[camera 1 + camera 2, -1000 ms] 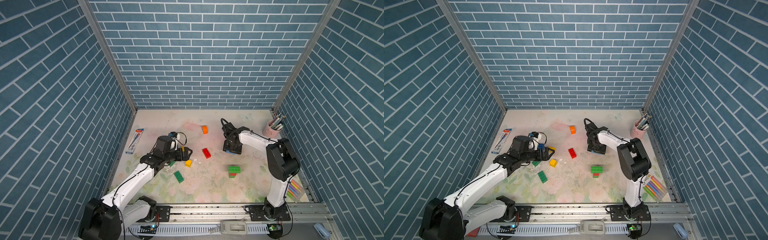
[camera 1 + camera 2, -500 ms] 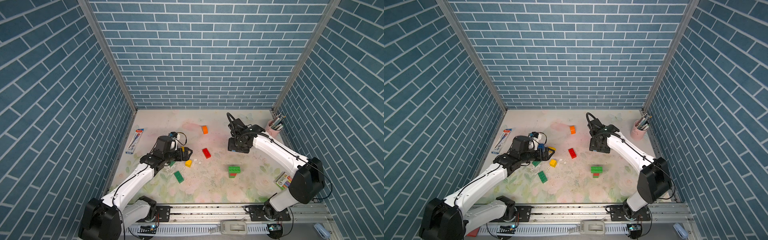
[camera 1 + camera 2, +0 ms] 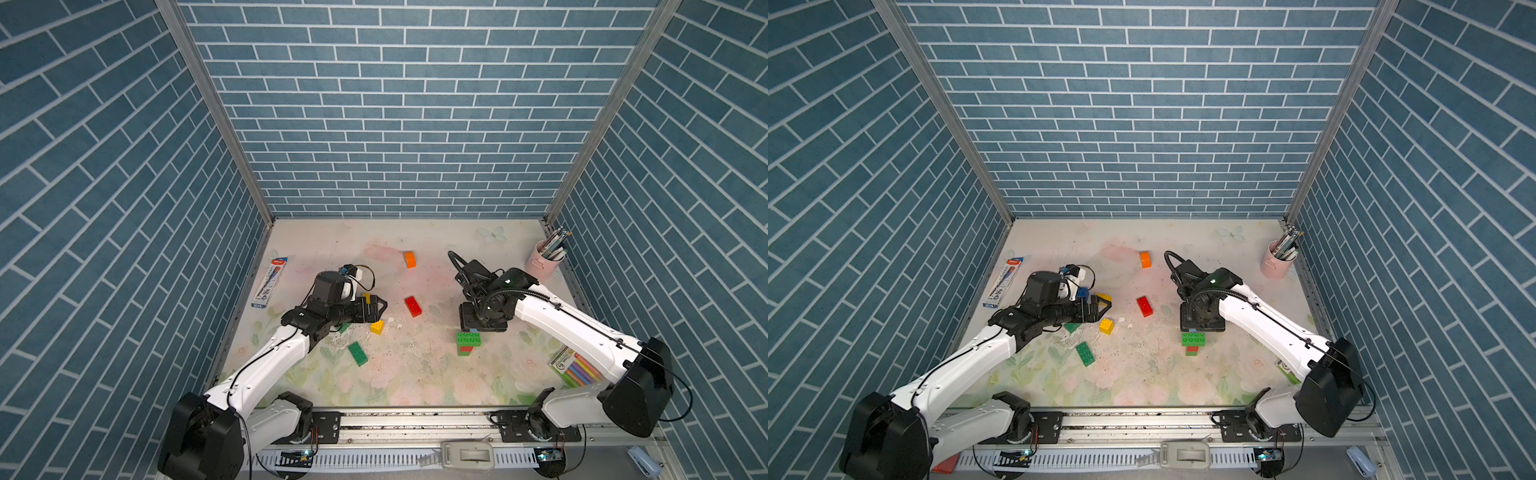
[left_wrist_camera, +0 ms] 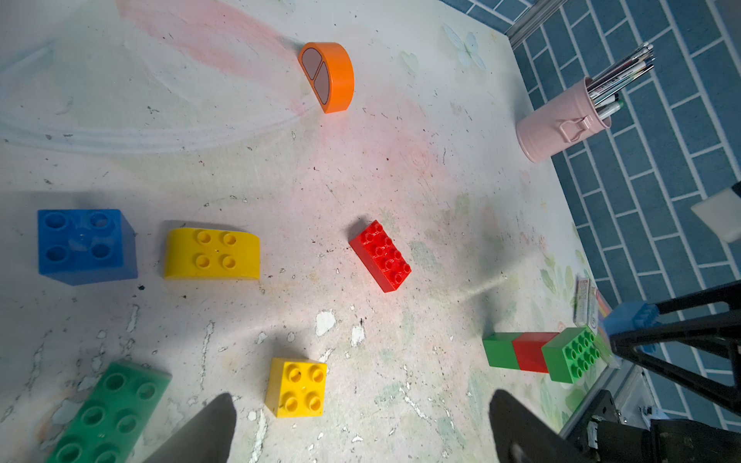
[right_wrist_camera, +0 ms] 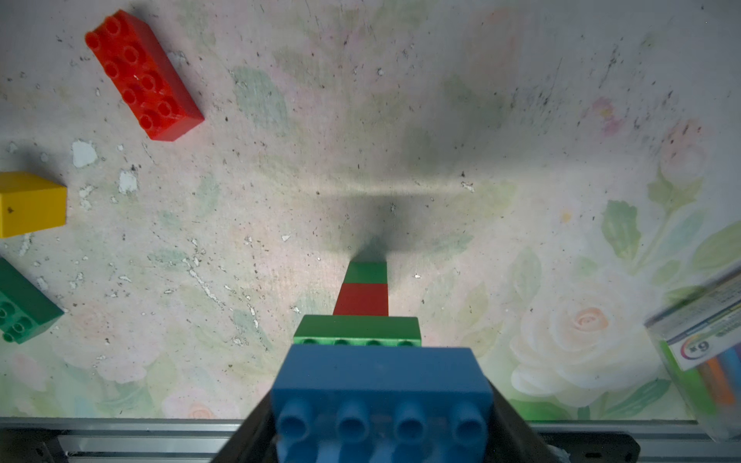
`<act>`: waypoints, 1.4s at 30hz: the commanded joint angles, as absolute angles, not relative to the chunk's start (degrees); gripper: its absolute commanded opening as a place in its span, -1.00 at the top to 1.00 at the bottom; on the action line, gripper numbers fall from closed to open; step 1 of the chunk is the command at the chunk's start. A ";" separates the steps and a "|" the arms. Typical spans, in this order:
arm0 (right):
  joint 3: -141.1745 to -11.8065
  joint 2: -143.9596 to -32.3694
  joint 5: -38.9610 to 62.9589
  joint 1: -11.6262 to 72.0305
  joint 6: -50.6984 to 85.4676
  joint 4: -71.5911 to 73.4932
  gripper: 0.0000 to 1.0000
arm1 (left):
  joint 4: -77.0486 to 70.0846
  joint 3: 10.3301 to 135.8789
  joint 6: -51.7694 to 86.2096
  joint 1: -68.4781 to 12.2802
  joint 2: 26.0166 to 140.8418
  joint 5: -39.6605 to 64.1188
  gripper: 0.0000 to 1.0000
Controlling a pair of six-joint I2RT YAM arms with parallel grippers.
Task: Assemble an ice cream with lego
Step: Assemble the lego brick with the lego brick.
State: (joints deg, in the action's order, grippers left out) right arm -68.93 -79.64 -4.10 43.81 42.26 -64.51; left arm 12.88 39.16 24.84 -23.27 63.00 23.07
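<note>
A flowered table [image 3: 415, 374] is walled in by blue brick panels, and two white arms are reached over it from the near edge. The left gripper [image 3: 380, 308] is held low over the table with its jaws spread wide and nothing between them; a yellow square brick [image 3: 377, 328] lies just beside it. The right gripper [image 3: 482, 324] is pointed downward, its jaws closed on the sides of a blue oblong brick [image 5: 381, 381].

That blue brick is held just above a standing stack [image 3: 468, 343], which is built of a small green brick at the base, a red one on it and a wider green one on top. The blue brick does not touch the stack.

A pink cup [image 3: 540, 266] filled with pens is seen in the far right corner, a pack of markers [image 3: 575, 368] by the right wall and a pack of pens [image 3: 270, 284] by the left wall.

The loose bricks are scattered between the arms: a red oblong brick [image 3: 413, 306], a green oblong brick [image 3: 358, 353], a yellow round-topped brick [image 4: 211, 253], a blue square brick [image 4: 84, 244] and, farther back, an orange round-topped brick [image 3: 409, 259] on its side.
</note>
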 commanded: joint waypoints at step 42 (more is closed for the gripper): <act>-65.88 -82.44 -3.16 47.55 47.29 -64.32 0.12 | 12.92 38.06 24.71 -23.74 61.53 22.72 -0.99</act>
State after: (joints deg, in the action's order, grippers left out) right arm -66.54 -81.87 -2.94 47.20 44.80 -63.44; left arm 12.95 38.83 24.86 -23.51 62.57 23.18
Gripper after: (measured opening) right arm 0.671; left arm 0.995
